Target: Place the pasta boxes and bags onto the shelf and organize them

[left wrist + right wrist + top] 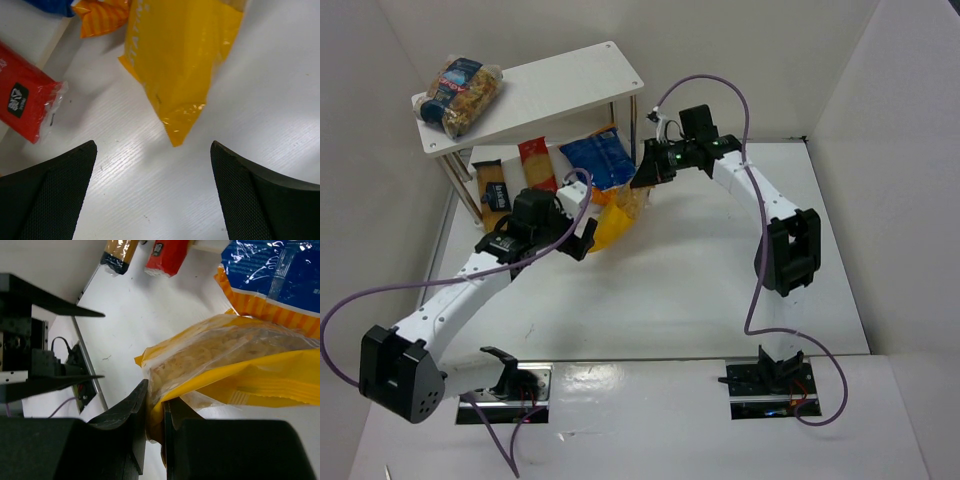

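We are on the yellow bag (260,370). Our right claw (155,410) is clamped on one edge of it, just in front of the shelf (582,68). Our left claw (152,147) hangs spread apart over the bag's lower corner. Next, we judge, the bag needs carrying to free shelf space.

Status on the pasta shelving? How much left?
Done: clear bag on the top tier of the shelf; tan box, red packet and blue-and-orange bag on the lower tier.
In hand: right gripper shut on the yellow bag, off the shelf; left gripper open by its tail.
Left: shelve the yellow bag.
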Available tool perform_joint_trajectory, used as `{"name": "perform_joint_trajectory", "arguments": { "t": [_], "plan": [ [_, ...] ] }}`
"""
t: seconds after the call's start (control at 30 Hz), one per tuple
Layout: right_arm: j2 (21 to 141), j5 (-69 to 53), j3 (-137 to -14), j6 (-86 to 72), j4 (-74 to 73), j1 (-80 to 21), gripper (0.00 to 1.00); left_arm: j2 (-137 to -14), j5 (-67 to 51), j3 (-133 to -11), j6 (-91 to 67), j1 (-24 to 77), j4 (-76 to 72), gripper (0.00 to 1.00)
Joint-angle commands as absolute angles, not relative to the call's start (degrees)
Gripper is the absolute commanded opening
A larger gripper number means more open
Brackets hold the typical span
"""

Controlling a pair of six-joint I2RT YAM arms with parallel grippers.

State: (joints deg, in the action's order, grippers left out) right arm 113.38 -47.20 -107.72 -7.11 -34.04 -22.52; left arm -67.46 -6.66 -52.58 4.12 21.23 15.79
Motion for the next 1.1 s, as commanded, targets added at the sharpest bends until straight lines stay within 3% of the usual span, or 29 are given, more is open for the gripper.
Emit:
{"name": "perform_joint_trajectory", "arguments": {
  "t": [0.0,0.2,0.5,0.67,0.87,1.07],
  "plan": [
    [113.12,-50.54,-110.65,-11.77,-27.60,-23.03,0.00,-68.20,-8.86,-54.66,3.96,23.03,13.62,1.00],
    [115.13,-51.76,-111.88,-12.30,-27.60,-23.03,0.00,-72.33,-8.09,-55.99,6.23,28.64,10.82,1.00],
    [116.19,-52.91,-112.41,-11.78,-27.60,-23.03,0.00,-79.71,14.92,-54.67,8.17,39.54,1.33,1.00],
    [116.19,-54.14,-112.41,-11.78,-28.13,-23.03,0.00,-82.53,27.14,-53.62,8.61,40.86,-5.79,1.00],
    [115.66,-55.28,-112.41,-11.25,-28.13,-23.03,0.00,-83.76,31.63,-52.30,10.01,40.87,-9.84,1.00],
    [115.14,-56.42,-112.41,-11.25,-28.13,-23.03,0.00,-84.99,28.39,-51.68,10.72,41.48,-10.37,1.00]
  ]
}}
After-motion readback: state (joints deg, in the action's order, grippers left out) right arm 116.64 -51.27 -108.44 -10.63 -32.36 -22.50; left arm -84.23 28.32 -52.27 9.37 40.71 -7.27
